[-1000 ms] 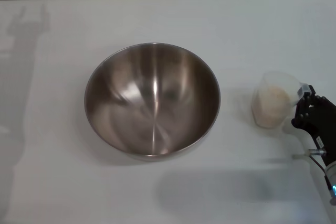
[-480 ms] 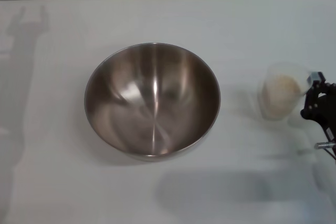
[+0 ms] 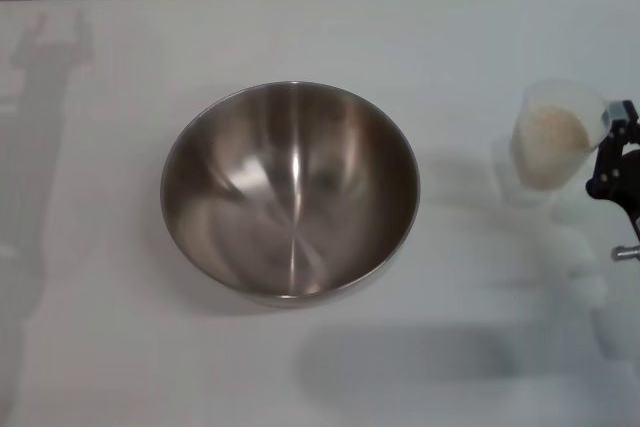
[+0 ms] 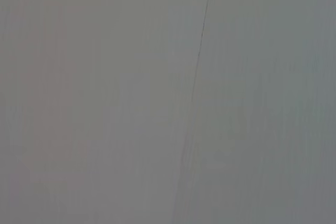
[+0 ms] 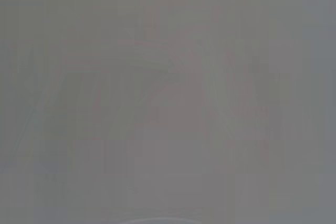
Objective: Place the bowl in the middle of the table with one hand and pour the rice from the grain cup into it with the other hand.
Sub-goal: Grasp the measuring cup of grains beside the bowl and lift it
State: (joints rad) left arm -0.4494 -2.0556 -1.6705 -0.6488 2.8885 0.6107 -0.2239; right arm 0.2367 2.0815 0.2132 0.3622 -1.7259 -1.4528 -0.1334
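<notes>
From the head camera I see the bowl (image 3: 290, 190) sitting upright near the middle of the table (image 3: 120, 347), its shiny inside facing up with nothing in it that I can make out. Over on my right side, close to the edge of the view, the grain cup (image 3: 556, 147) is held off the table, upright or only slightly tilted, with the rice (image 3: 553, 143) inside filling most of it. Its pale shadow falls on the tabletop below and beside it, apart from the cup itself. The right gripper (image 3: 612, 152) has its black fingers clamped on the cup's far-right rim and wall, and most of that arm runs out of the picture. The cup is well apart from the bowl, with bare white table between them.

I do not see the left gripper in the head view. The left wrist camera gives me only a flat grey surface with a thin dark line running down it, and the right wrist camera shows only a grey-pink haze in which I cannot pick out anything
</notes>
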